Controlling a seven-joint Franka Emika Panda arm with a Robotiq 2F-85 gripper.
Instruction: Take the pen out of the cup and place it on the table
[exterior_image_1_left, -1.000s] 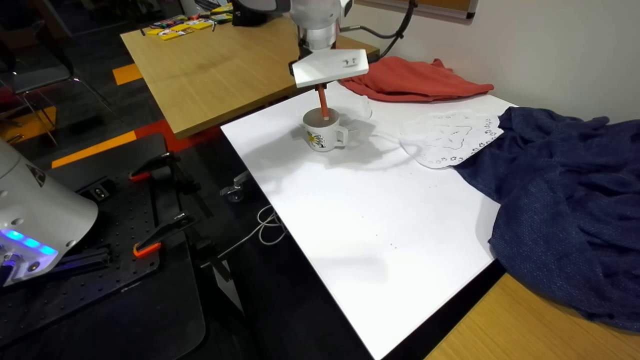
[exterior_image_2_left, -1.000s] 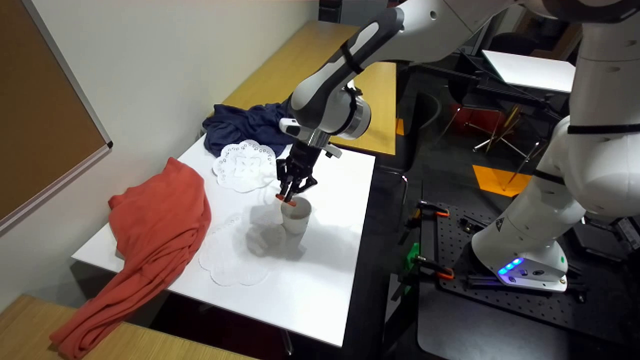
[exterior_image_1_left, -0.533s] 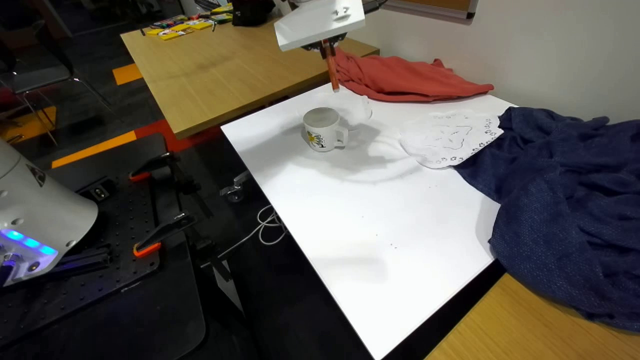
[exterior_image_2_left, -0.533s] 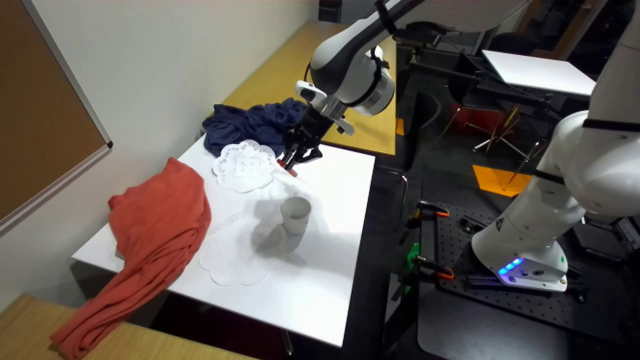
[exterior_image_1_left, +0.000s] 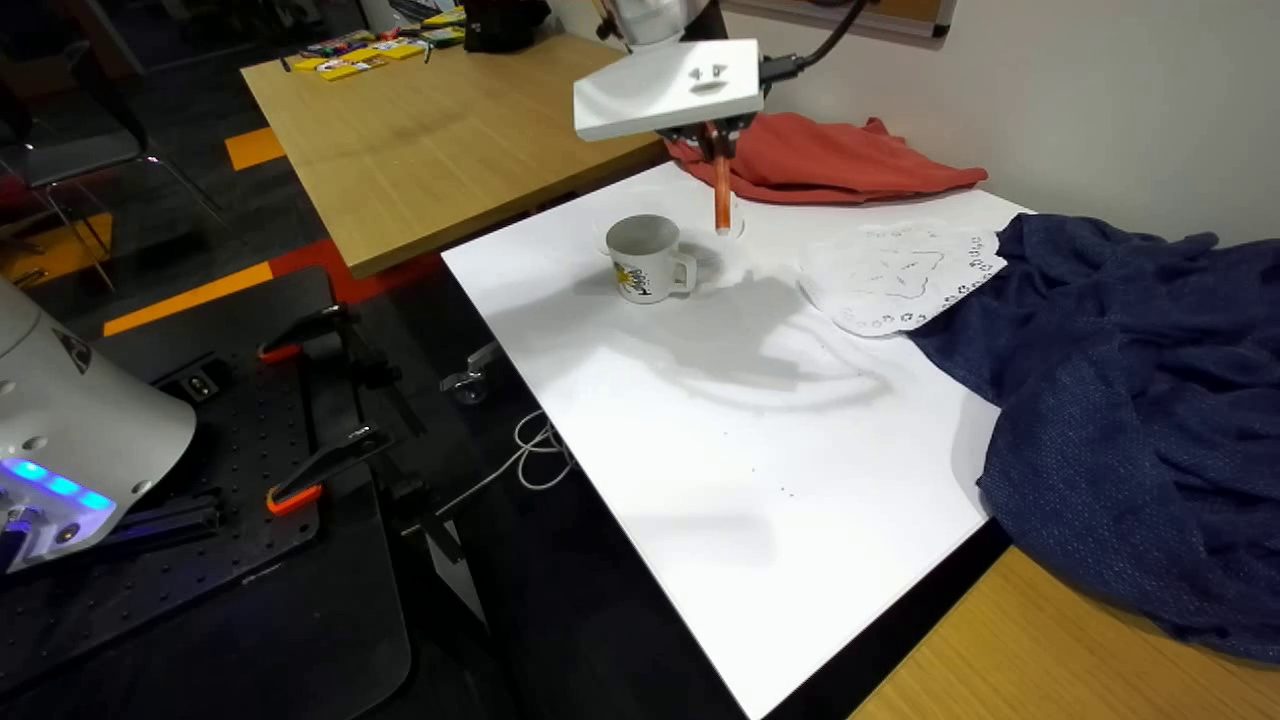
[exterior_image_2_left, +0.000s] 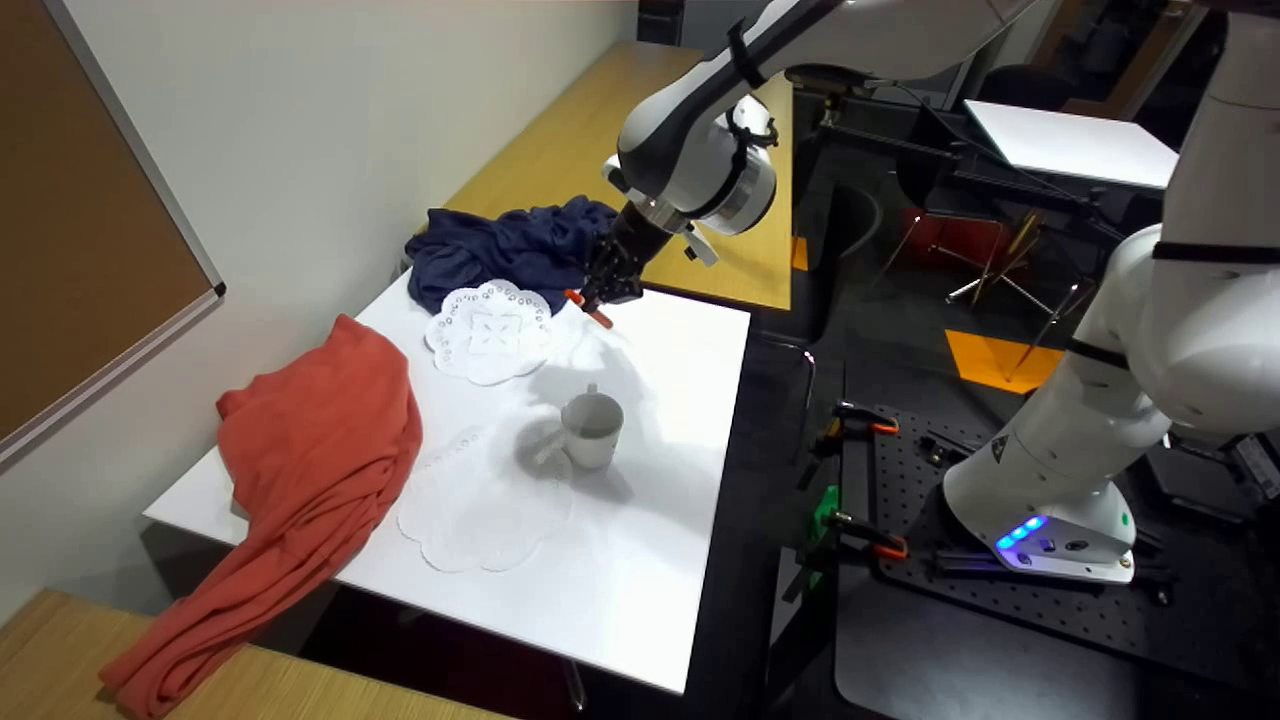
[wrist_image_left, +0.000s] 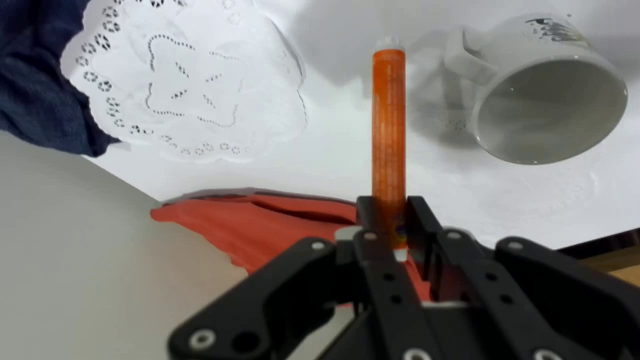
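The orange-red pen (wrist_image_left: 388, 115) is held upright-ish between the fingers of my gripper (wrist_image_left: 390, 212), gripped near its upper end. In both exterior views the pen (exterior_image_1_left: 722, 195) (exterior_image_2_left: 600, 319) hangs below the gripper (exterior_image_1_left: 712, 140) (exterior_image_2_left: 598, 296), out of the cup and in the air above the table, beyond the cup's handle side. The white cup (exterior_image_1_left: 645, 275) stands upright on the white table (exterior_image_1_left: 700, 480); it also shows in an exterior view (exterior_image_2_left: 590, 440) and at the right of the wrist view (wrist_image_left: 550, 112). The cup's inside looks empty.
A white doily (exterior_image_1_left: 890, 275) lies past the pen, near a dark blue cloth (exterior_image_1_left: 1150, 430). Another pale doily (exterior_image_2_left: 480, 510) lies beside the cup. A red cloth (exterior_image_2_left: 320, 430) lies along the wall side. Wooden tables (exterior_image_1_left: 450, 130) border the white table.
The pen came up out of the cup. My gripper carried it away toward the handle side, and it has come down somewhat since half a second ago. The cup has not moved.
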